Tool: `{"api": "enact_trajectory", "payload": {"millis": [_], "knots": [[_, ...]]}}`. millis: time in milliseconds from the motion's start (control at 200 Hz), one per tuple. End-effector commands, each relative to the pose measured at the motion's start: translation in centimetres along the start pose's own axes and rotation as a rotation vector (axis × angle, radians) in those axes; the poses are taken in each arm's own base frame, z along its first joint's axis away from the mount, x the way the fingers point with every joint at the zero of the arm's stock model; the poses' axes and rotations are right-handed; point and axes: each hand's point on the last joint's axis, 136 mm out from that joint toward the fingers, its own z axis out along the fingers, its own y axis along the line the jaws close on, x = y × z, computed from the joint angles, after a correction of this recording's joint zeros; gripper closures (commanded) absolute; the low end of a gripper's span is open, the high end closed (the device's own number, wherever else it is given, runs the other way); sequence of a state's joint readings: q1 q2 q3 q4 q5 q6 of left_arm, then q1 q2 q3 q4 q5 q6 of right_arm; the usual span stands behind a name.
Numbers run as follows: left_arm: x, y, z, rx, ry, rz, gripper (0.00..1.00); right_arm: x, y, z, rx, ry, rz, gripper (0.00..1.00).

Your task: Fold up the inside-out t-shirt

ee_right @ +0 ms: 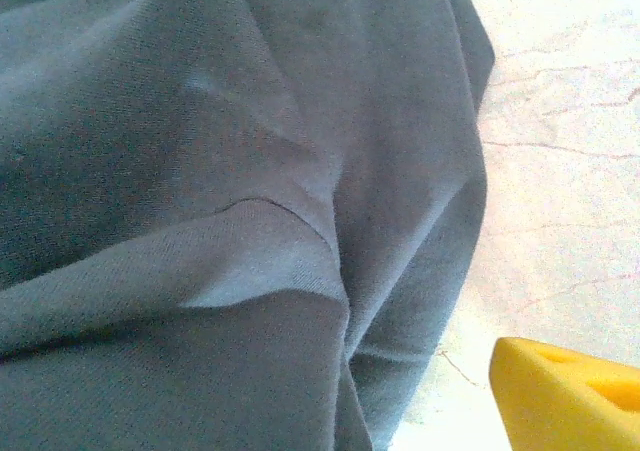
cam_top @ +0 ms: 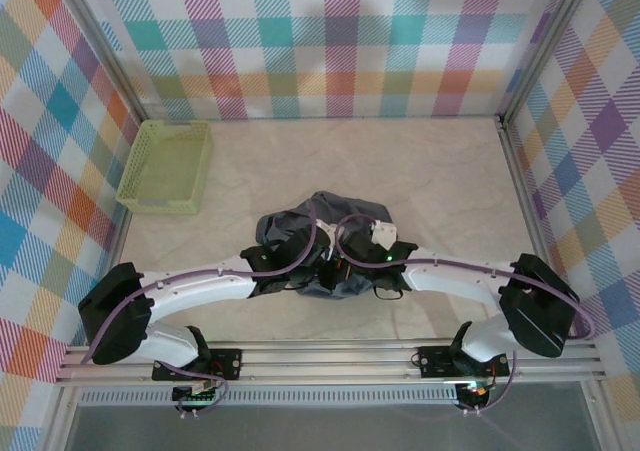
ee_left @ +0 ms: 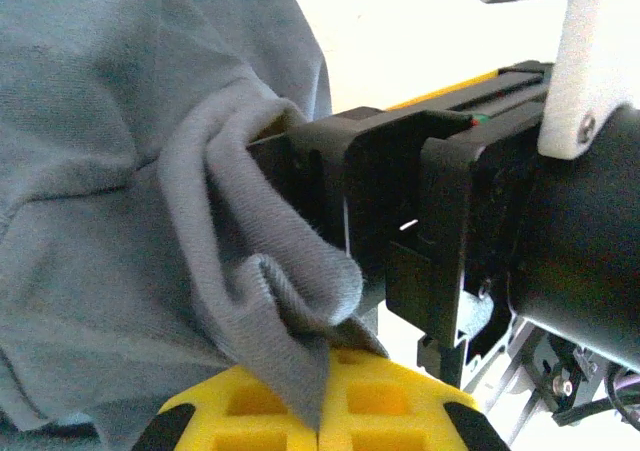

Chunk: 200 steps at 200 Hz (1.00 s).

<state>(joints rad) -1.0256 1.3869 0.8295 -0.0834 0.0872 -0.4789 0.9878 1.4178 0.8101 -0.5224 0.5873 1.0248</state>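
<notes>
The left fingers [ee_left: 410, 421] are clamping together on a fold of the inside-out t-shirt [cam_top: 318, 229], which is lying bunched, with no clear long axis, just beyond them on the bench [cam_top: 430, 171]. The right fingers [ee_right: 560, 391] are standing apart and empty, the cloth just to their left. Both arms are reaching equally near.

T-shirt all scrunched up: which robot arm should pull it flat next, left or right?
Left, probably. The left gripper is shut on a fold of the t-shirt, so it can pull straight away. The right gripper is open, its yellow finger beside the cloth, gripping nothing.
</notes>
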Motion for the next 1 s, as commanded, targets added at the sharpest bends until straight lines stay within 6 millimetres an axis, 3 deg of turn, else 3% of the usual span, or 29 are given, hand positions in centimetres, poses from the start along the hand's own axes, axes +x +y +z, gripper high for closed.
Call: {"api": "enact_trajectory", "payload": {"millis": [0, 365, 575, 740, 815, 905, 995], "knots": [[-1.6, -2.4, 0.0, 0.07, -0.054, 0.02, 1.0, 0.2, -0.9, -0.5, 0.048, 0.016, 0.052, 0.18], [-1.8, -0.7, 0.3, -0.019, -0.071, 0.013, 1.0, 4.7, -0.5, -2.4, -0.103, 0.144, -0.02, 0.38], [-1.7, -0.1, 0.2, -0.038, -0.078, -0.001, 1.0, 6.8, -4.0, -2.8, -0.05, 0.203, 0.01, 0.47], [-1.7, 0.0, 0.1, -0.041, -0.084, -0.012, 1.0, 7.0, -5.9, -3.4, -0.043, 0.188, 0.027, 0.55], [-1.7, 0.1, 0.2, -0.041, -0.082, -0.016, 1.0, 6.3, -4.4, -4.0, -0.147, 0.162, -0.002, 0.56], [-1.7, 0.0, 0.1, -0.036, -0.086, -0.019, 1.0, 5.2, -1.3, -5.3, -0.317, 0.118, -0.024, 0.53], [-1.8, 0.1, 0.1, -0.038, -0.089, -0.021, 1.0, 4.5, 0.6, -5.9, -0.377, 0.105, -0.02, 0.51]]}}
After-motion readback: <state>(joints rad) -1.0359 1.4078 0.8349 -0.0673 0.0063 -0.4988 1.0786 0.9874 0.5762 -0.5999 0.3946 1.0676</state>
